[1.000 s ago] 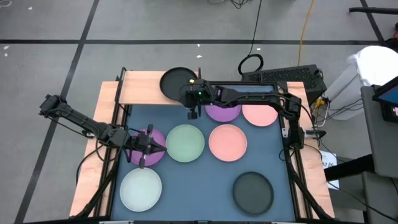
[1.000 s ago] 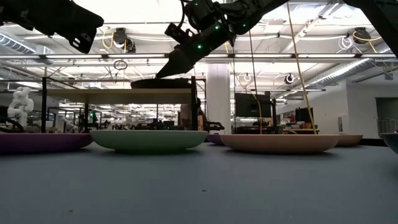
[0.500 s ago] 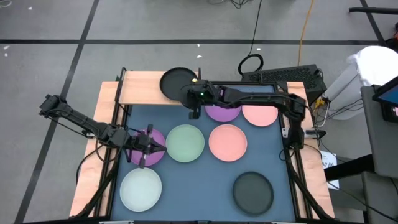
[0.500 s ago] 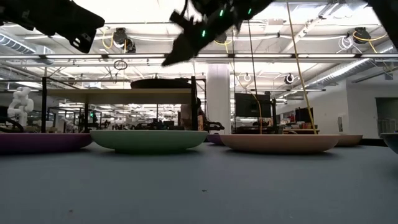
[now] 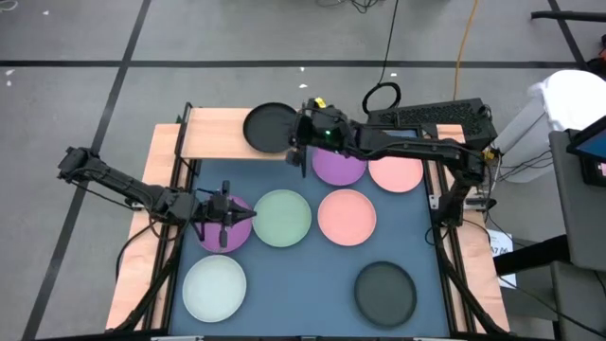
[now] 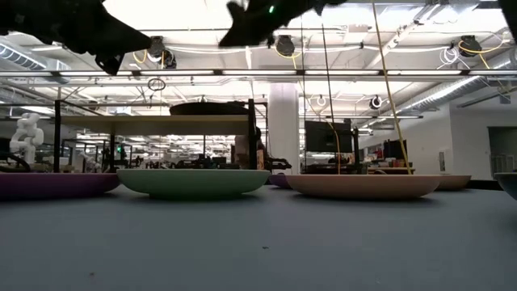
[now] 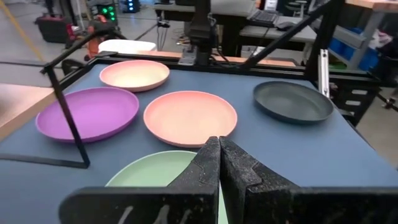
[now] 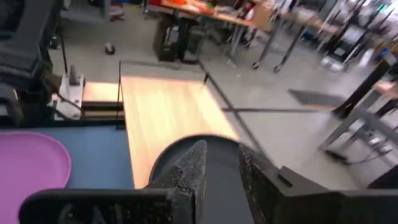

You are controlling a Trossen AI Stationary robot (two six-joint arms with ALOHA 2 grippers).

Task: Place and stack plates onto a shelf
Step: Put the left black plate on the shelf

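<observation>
Matte smooth plates [image 5: 282, 217], light-wood shelf [image 5: 214, 134] w/ thin black metal frame, matt blue-grey tabletop [image 5: 312, 275], rough-textured dark plastic fingers [image 7: 249, 177]

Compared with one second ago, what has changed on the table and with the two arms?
The right gripper has risen and drawn back from the black plate, which lies on the shelf. The left gripper, fingers shut, shifted a little over the purple plate. No plate moved.
</observation>
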